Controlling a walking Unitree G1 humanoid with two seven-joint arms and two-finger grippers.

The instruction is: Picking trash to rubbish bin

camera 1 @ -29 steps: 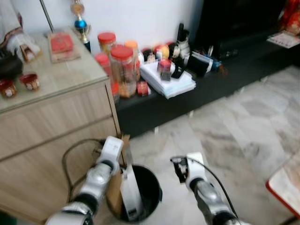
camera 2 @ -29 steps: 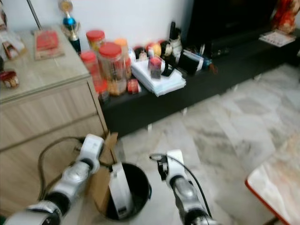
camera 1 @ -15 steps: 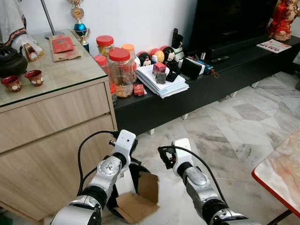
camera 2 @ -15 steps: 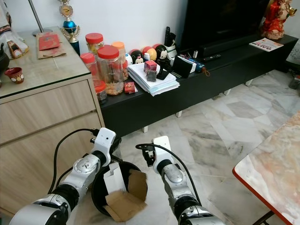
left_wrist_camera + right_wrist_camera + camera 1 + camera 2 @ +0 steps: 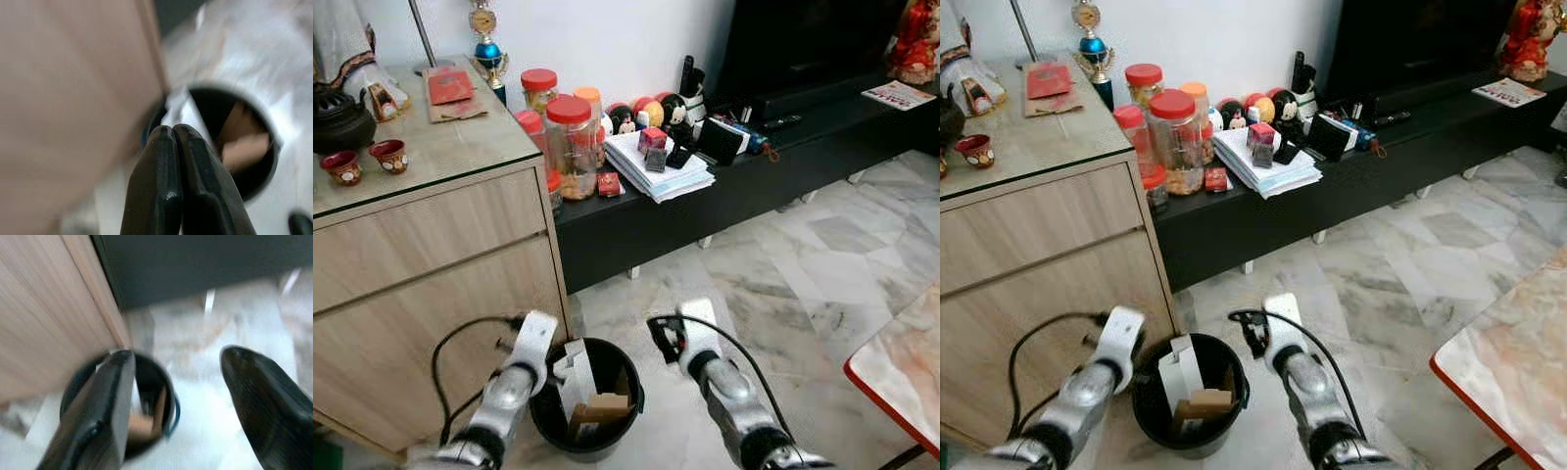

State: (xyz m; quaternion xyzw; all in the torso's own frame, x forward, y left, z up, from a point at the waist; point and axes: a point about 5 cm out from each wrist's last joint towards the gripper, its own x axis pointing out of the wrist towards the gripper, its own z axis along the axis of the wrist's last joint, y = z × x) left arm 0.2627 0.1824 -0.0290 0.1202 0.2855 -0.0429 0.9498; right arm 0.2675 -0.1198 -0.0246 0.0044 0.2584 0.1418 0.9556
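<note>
We saw cardboard (image 5: 585,392) standing upright in the bin (image 5: 558,431) (lower centre); left hand (image 5: 177,142) pinched empty, right hand (image 5: 195,396) spread.

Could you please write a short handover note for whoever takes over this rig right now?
Left end effector: shut, empty, at the bin's rim beside the cabinet.
Right end effector: open, empty, on the bin's other side.
Cardboard and a white piece sit inside the bin on the marble floor.
Done: that trash is binned.
Left: look around for more trash.
</note>
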